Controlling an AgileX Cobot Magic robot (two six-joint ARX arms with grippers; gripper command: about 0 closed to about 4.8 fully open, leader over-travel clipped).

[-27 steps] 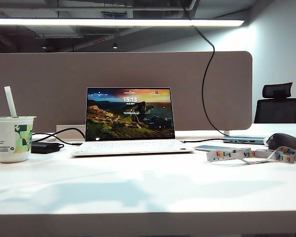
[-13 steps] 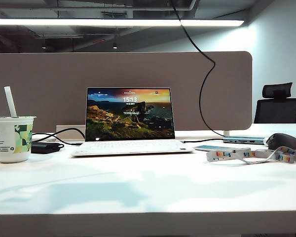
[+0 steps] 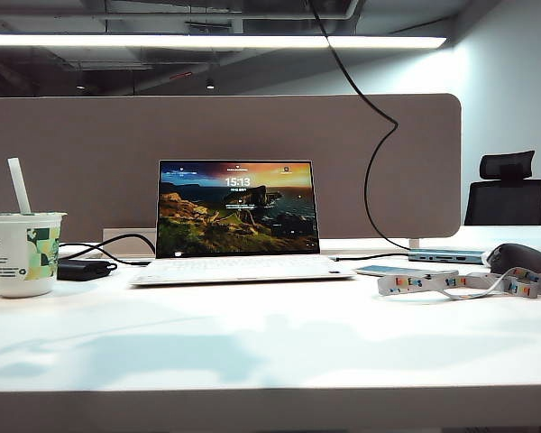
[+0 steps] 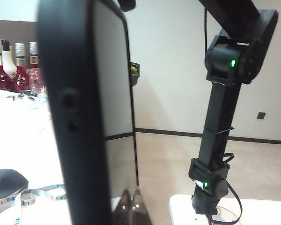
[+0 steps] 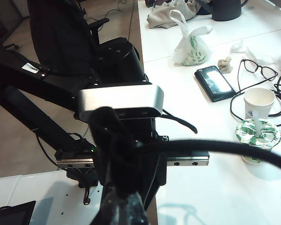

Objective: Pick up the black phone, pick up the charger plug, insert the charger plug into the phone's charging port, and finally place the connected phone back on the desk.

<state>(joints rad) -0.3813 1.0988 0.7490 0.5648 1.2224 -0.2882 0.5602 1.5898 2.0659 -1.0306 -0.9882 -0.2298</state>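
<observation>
The black phone (image 4: 79, 117) stands upright and edge-on close to the left wrist camera. My left gripper (image 4: 132, 206) is shut on its lower end. Side buttons show; the charging port is hidden. In the right wrist view my right gripper (image 5: 124, 213) is shut on the charger plug (image 5: 110, 136), a blurred black shape with its metal tip out of sight. Its black cable (image 5: 225, 147) runs off sideways. In the exterior view the cable (image 3: 370, 180) hangs from above down to the white desk (image 3: 270, 343). Neither gripper shows there.
On the desk stand an open laptop (image 3: 237, 216), a cup with a stick (image 3: 22, 253), a black power brick (image 3: 83, 269), a pale phone (image 3: 404, 270), a lanyard (image 3: 451, 284) and a mouse (image 3: 521, 260). The taupe divider panel (image 3: 72, 162) closes the back.
In the exterior view the top of the hanging cable has swung to the left and its bend has sharpened. Shadows on the desk have shifted. Nothing on the desk has moved.
</observation>
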